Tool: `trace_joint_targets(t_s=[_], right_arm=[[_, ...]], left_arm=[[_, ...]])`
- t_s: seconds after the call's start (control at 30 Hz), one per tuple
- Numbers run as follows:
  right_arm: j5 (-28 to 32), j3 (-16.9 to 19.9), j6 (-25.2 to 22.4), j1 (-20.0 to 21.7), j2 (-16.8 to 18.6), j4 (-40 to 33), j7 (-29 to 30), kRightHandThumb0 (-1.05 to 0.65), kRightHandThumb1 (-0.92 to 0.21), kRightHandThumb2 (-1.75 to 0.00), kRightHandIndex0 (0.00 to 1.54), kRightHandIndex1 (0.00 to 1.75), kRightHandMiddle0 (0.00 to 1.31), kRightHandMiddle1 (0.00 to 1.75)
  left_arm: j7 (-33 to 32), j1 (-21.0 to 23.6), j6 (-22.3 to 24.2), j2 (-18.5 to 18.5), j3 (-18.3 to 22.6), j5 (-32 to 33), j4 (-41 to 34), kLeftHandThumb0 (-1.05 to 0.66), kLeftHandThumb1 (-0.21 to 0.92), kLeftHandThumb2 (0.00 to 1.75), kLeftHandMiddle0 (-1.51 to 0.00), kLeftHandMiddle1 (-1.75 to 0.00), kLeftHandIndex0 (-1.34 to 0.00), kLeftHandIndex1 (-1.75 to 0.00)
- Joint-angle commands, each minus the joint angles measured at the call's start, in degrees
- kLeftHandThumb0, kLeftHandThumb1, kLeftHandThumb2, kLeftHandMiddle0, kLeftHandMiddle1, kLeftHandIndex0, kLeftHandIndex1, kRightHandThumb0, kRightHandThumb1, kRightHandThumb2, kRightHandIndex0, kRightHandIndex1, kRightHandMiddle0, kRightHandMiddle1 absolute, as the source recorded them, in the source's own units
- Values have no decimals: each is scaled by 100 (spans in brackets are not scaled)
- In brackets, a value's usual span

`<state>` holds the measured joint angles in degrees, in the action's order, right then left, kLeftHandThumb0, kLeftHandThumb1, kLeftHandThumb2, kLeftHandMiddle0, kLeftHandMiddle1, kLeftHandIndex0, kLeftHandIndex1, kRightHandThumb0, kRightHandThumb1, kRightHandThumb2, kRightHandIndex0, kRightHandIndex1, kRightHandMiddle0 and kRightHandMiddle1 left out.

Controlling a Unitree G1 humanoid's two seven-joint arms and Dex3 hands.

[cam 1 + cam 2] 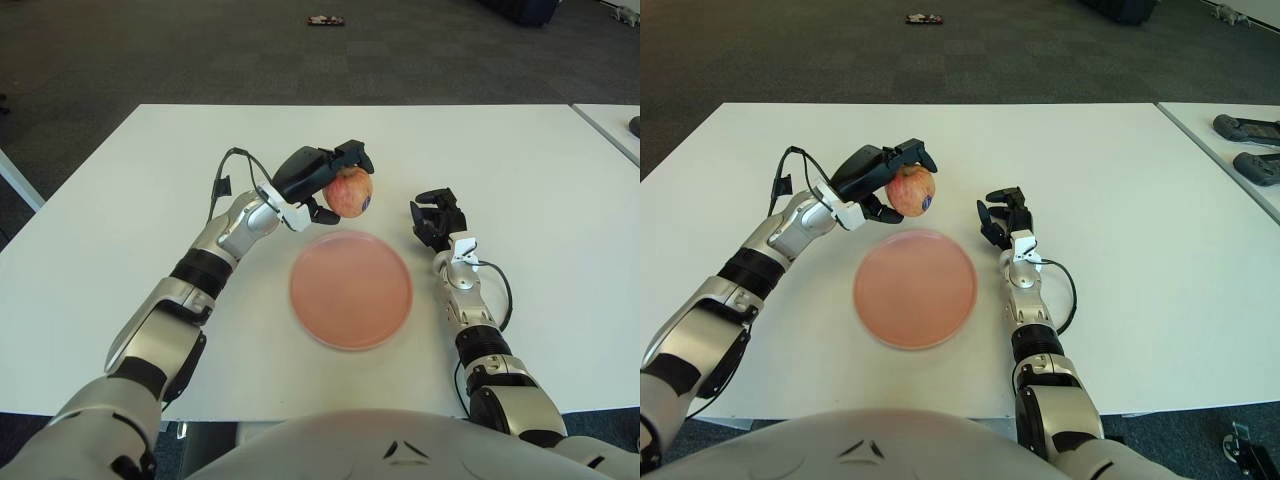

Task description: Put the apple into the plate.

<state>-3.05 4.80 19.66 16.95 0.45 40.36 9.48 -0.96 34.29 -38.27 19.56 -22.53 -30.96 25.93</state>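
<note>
A red-yellow apple [349, 191] is held in the air by my left hand [322, 178], whose black fingers curl over its top and left side. It hangs just beyond the far edge of the pink plate [351, 289], which lies flat on the white table [120, 210] with nothing on it. In the right eye view the apple [911, 190] shows a small dark sticker. My right hand [435, 217] shows to the right of the plate, fingers loosely curled, holding nothing.
A second white table [1230, 140] at the far right carries two dark devices [1245, 128]. A small dark object [325, 20] lies on the carpet beyond the table. Cables run along both forearms.
</note>
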Motion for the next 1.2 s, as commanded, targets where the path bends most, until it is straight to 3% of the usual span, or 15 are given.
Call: trace_joint_targets(t_s=[0.0, 0.33, 0.83, 1.17], right_arm=[[55, 14, -411, -294, 41, 251, -1, -1, -87, -47, 40, 145, 23, 164], [9, 15, -324, -279, 55, 274, 156, -1, -89, -44, 39, 145, 23, 163], [9, -8, -294, -285, 56, 273, 135, -1, -90, -39, 43, 140, 25, 161], [28, 5, -392, -266, 46, 269, 102, -1, -90, -39, 42, 141, 24, 162]], left_arm=[[177, -134, 30, 87, 47, -10, -337, 0, -1, 166, -88, -164, -64, -175], [345, -581, 5, 205, -85, -420, -818, 0, -1, 165, -89, -162, -64, -175], [514, -704, -65, 337, -188, -822, -948, 0, -5, 169, -93, -159, -67, -175], [493, -1015, -112, 400, -389, -1048, -1002, -1, -4, 167, -91, -159, -67, -175]])
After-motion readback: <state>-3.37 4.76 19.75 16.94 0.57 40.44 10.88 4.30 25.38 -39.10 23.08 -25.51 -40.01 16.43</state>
